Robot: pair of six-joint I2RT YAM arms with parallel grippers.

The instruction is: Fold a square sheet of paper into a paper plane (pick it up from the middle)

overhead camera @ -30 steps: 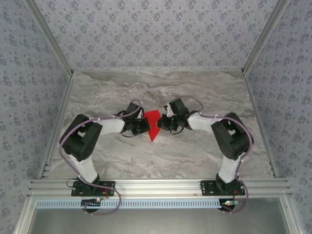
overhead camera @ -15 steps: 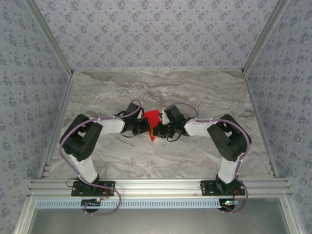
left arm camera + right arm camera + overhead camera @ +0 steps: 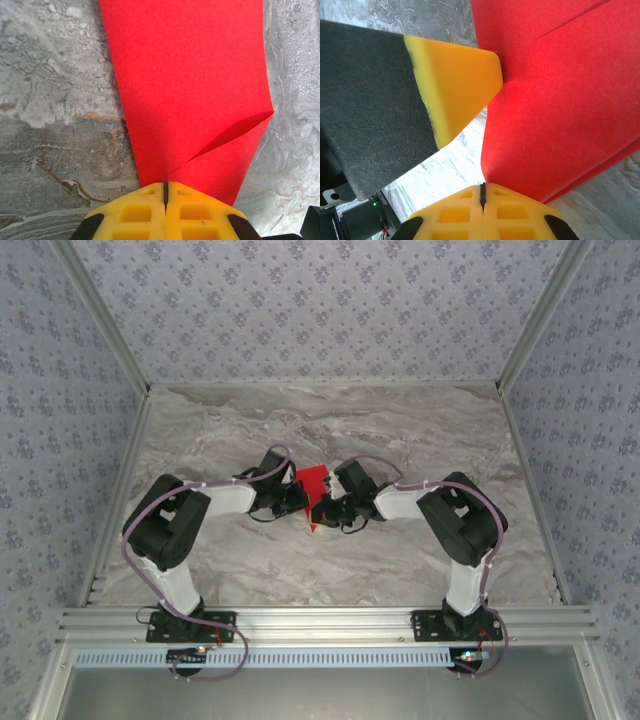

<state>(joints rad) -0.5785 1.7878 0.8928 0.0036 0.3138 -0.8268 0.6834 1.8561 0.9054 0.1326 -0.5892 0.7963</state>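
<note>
Seen from above, the left gripper [image 3: 297, 498] and right gripper [image 3: 328, 510] cover the sides of the red paper [image 3: 312, 480], and its folds are too small to read. Both wrist views cut it off at the top.

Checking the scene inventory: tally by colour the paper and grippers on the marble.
Red: 1, the red paper
Yellow-fingered: 2, left gripper and right gripper
Total: 3
</note>
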